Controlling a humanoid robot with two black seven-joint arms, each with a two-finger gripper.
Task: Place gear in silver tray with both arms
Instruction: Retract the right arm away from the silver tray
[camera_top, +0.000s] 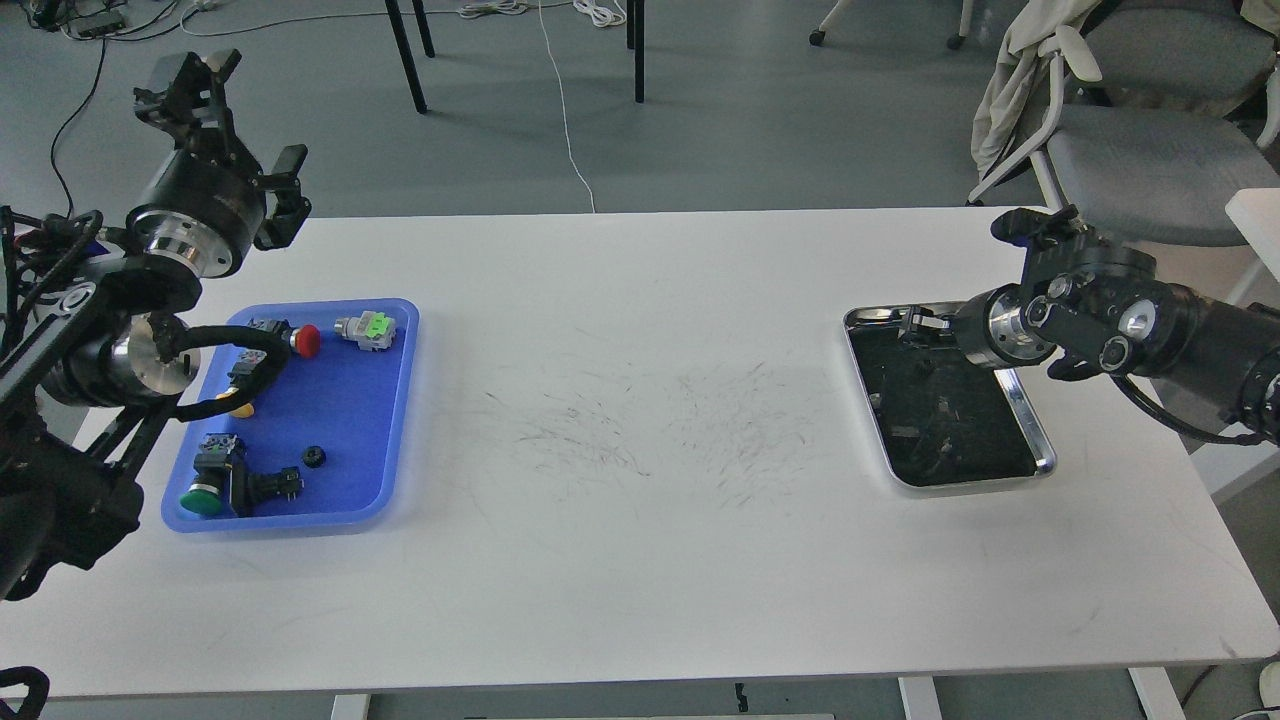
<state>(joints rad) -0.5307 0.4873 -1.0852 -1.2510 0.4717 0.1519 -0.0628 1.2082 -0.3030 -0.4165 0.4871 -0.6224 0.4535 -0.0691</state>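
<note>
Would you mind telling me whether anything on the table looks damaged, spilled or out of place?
Nothing is spilled. The white table has dark scuff marks at its middle, and the silver tray lies slightly askew, its bottom dark and scratched. The parts sit inside the blue tray.

We see a white tabletop (640, 560) stretching across most of the view, its middle marked by a scatter of fine dark scratches. Two trays lie directly on it — well apart, one toward each end. On our left sits a blue plastic tray (395, 400) with rounded corners, lying flat near the tabletop's left edge. On our right sits the silver tray (1035, 440), rectangular with a shiny raised rim and a dark, scratched bottom, turned at a slight angle to the tabletop's edges. Between the two trays we find only the bare, scuffed white surface.
</note>
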